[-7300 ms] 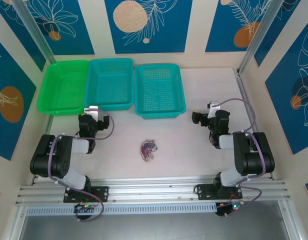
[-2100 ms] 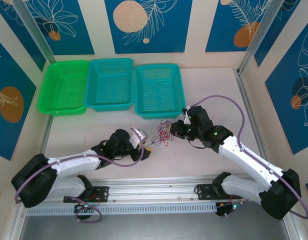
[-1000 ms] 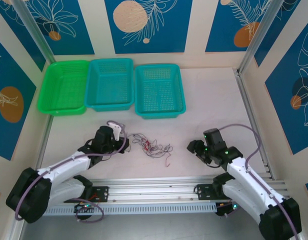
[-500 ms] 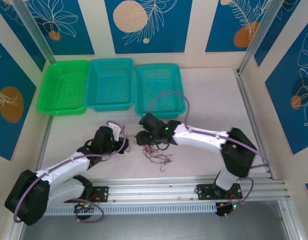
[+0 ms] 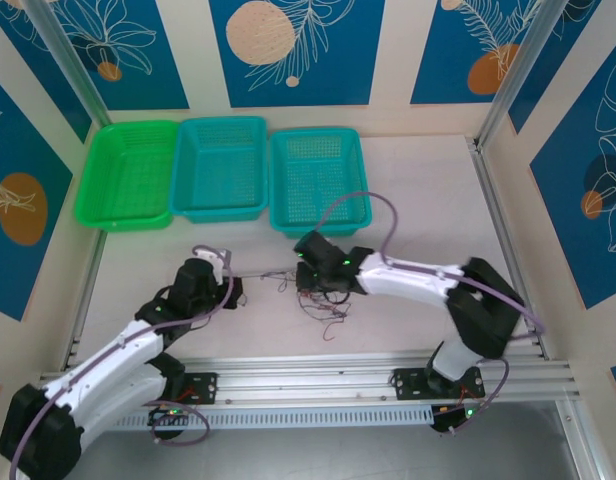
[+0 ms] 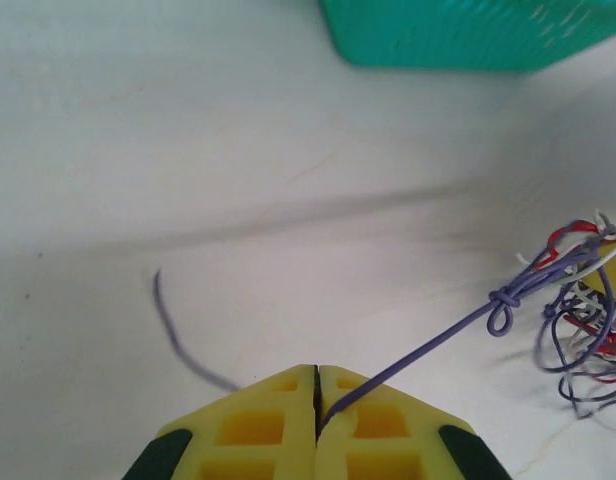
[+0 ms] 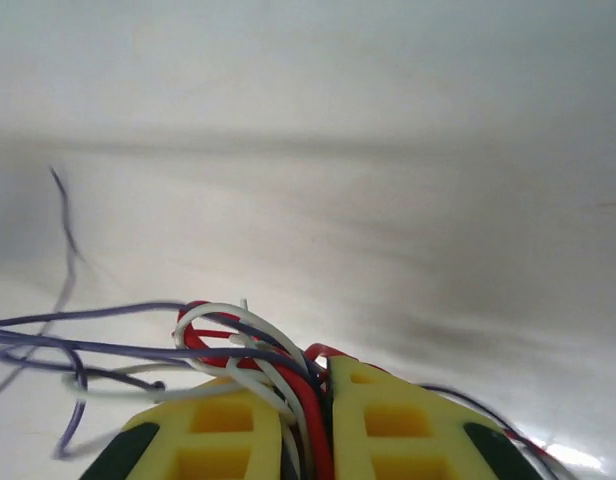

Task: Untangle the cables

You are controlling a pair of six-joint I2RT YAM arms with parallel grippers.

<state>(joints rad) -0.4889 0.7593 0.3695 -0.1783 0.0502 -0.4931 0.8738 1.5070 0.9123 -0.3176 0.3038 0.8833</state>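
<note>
Cables [image 5: 323, 308]: loose clump mid-surface [image 5: 418, 200], just in front of the teal basket [image 5: 318, 180].
Left tool [image 6: 316, 378]: pinched tight on one dark strand [image 6: 428, 346], and it's taut!
Right tool [image 7: 323, 390]: clamped on the clump's red and white loops.

Bright diffuse light, soft shadows, blurry wrist-view backgrounds.

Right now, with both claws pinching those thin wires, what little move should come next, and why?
Probably ease the left gripper slowly back, away from the right gripper. It is shut on the dark cable, stretched straight to a small knot, while the right one pinches the red and white cables; gentle pulling may slide the dark one free.
</note>
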